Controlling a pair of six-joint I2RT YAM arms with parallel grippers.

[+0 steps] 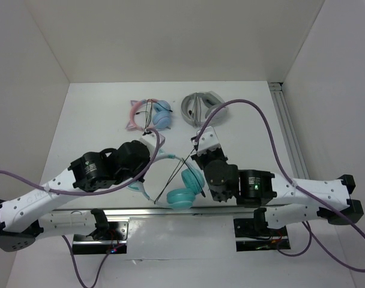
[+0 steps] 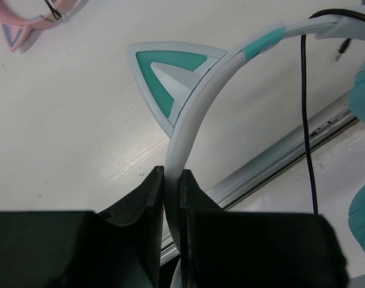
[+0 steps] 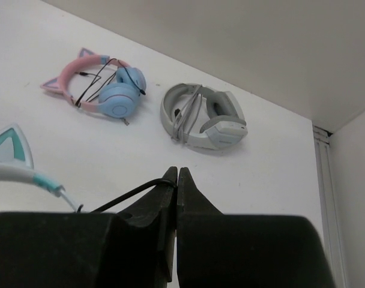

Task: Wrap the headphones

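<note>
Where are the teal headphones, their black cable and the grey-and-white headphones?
teal headphones [image 1: 182, 197], top view, lower ear cup.
black cable [image 2: 308, 150], left wrist view, hanging strand.
grey-and-white headphones [image 3: 223, 133], right wrist view, ear cup.

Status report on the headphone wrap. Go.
Left hand shut on headband of teal headphones. Right hand shut on black cable. Pink-and-blue headset and grey-and-white headset on far side, apart.

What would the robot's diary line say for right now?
left jaws: shut on headband of teal headphones | right jaws: shut on black cable | cable: partly wrapped
</note>
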